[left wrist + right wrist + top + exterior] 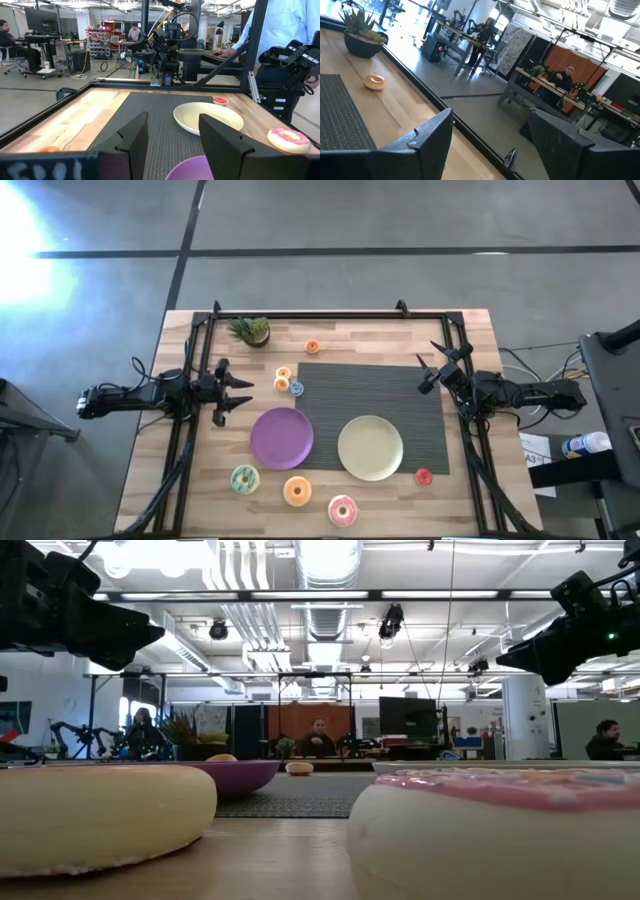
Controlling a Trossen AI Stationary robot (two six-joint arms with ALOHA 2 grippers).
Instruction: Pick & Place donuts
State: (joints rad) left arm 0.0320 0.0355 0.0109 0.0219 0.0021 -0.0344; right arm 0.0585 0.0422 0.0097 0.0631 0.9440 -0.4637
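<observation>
Eight toy donuts lie flat on the table. Near the front edge are the green (244,478), the large orange (297,491) and the pink (342,510). The red one (423,476) lies beside the mat's near right corner. A small orange one (312,347) sits near the far edge, and two cream (283,373) ones and a blue (296,388) one lie at the mat's left edge. My left gripper (238,392) hovers open just left of the cream and blue donuts. My right gripper (432,368) hovers open above the mat's far right corner. Both hold nothing.
A yellow plate (370,447) rests on a dark ribbed mat (400,390) at the table's middle, and a purple plate lies over the mat's left edge, mostly on the wood. A small potted plant (250,330) stands near the far left. A black frame (330,313) runs along the far edge and both sides. People sit in the room beyond.
</observation>
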